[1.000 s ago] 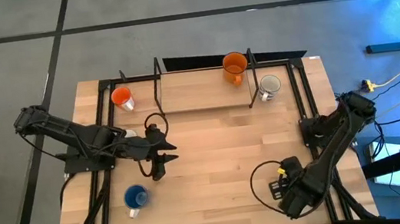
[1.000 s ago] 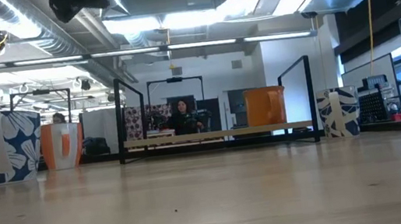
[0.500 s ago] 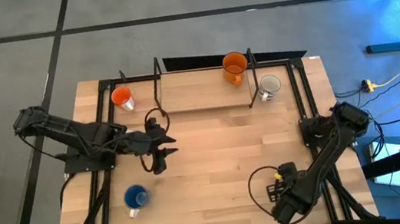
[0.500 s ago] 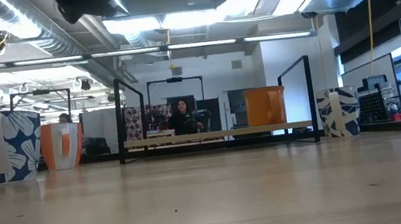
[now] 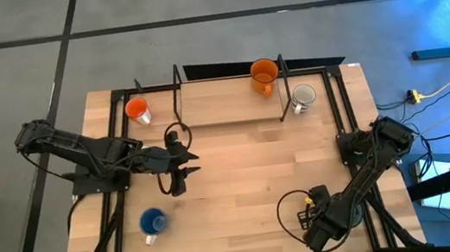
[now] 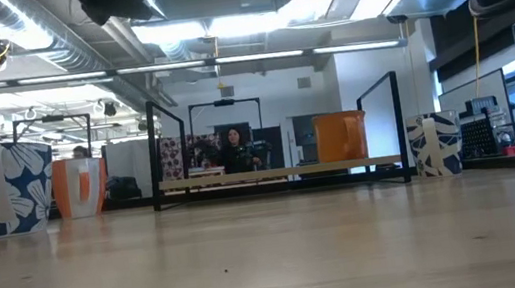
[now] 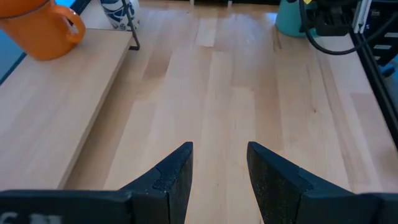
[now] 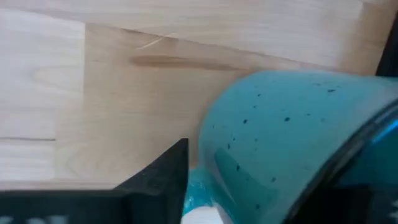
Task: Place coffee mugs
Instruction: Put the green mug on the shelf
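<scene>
The teal speckled mug (image 8: 292,143) fills the right wrist view, its rim toward one side. My right gripper (image 5: 313,229) is low near the table's near edge, closing on it and hiding it from above. The left wrist view shows the teal mug (image 7: 292,18) beside that gripper. My left gripper (image 5: 185,168) hovers open over the table's left middle, holding nothing. The orange mug (image 5: 263,73) stands on the raised shelf. An orange-red-inside mug (image 5: 138,110), a white/grey mug (image 5: 302,96) and a blue mug (image 5: 152,222) stand on the table. My right gripper has the teal mug between its fingers. One finger (image 8: 165,171) lies against the outside wall by the handle (image 8: 198,193). The mug hides the other finger. I cannot see whether the mug's base is on the table.
A black metal frame (image 5: 177,89) with upright posts surrounds the raised wooden shelf (image 5: 222,100) at the far side. Bare wood (image 5: 240,172) lies between the two grippers. In the low view, a person (image 6: 235,147) sits in the room beyond the table.
My right gripper has moved a little toward the table's left and near edge, its arm folding lower. The teal mug has stayed hidden under it throughout.
</scene>
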{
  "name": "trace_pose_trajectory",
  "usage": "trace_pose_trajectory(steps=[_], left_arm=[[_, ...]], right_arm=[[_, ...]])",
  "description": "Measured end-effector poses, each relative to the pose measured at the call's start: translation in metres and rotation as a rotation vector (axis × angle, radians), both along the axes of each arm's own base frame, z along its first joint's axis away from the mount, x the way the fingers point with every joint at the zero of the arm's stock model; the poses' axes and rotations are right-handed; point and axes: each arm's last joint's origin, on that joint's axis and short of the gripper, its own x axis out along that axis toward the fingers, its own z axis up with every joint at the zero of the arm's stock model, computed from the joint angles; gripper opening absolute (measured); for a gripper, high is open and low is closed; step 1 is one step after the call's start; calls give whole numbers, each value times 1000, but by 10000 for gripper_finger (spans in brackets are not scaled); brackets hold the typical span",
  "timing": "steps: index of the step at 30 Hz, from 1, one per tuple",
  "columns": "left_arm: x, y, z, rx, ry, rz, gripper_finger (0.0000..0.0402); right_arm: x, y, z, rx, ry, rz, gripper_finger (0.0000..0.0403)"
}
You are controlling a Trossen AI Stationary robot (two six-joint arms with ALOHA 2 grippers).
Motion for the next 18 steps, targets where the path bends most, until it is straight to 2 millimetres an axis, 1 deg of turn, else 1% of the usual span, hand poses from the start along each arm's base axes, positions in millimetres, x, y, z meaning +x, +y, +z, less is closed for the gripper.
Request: trace_pose_trajectory(steps=[7, 8, 14, 18], left_arm=[[0, 0, 0, 3, 0, -2, 147], [0, 0, 0, 3, 1, -3, 147], [0, 0, 0, 3, 0, -2, 147], [0, 0, 0, 3, 1, -3, 147]], right_arm=[[1, 1, 0, 22, -9, 90, 28], [1, 0, 0, 24, -5, 112, 18], [2, 1, 0, 35, -19, 209, 27], [3, 1, 1, 42, -35, 292, 17]])
